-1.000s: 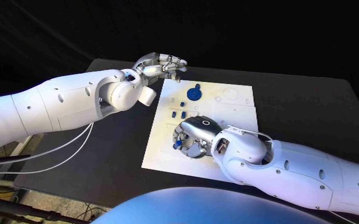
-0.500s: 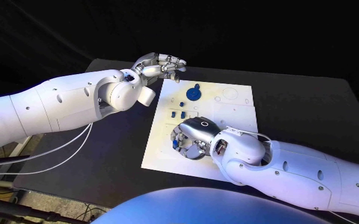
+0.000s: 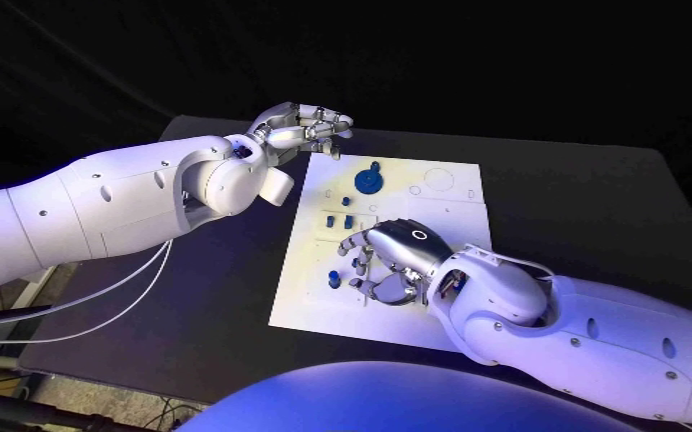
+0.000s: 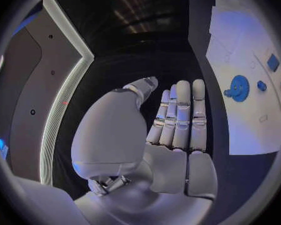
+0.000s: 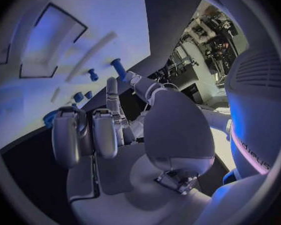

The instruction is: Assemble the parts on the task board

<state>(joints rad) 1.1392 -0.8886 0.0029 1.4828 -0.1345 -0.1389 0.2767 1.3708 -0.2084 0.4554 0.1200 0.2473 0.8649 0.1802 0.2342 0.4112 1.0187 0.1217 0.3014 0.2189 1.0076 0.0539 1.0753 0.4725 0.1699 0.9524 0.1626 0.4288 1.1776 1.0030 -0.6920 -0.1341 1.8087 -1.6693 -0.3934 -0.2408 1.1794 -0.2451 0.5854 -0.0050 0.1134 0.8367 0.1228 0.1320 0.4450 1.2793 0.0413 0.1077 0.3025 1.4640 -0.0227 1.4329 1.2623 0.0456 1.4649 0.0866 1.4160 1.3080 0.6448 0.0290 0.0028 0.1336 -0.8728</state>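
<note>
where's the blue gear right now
In the head view the blue gear lies flat on the far part of the white task board, just beyond the small blue pieces and near the left hand.

— What's carrying it all on my feed?

— A black table (image 3: 577, 202), dark and matte, running out past both arms.

— And lying straight on it?

— From the head camera I see one thing, the white task board (image 3: 447, 207). It lies flat near the middle, its long side running away from the robot, with bare black tabletop showing all round it.
</note>
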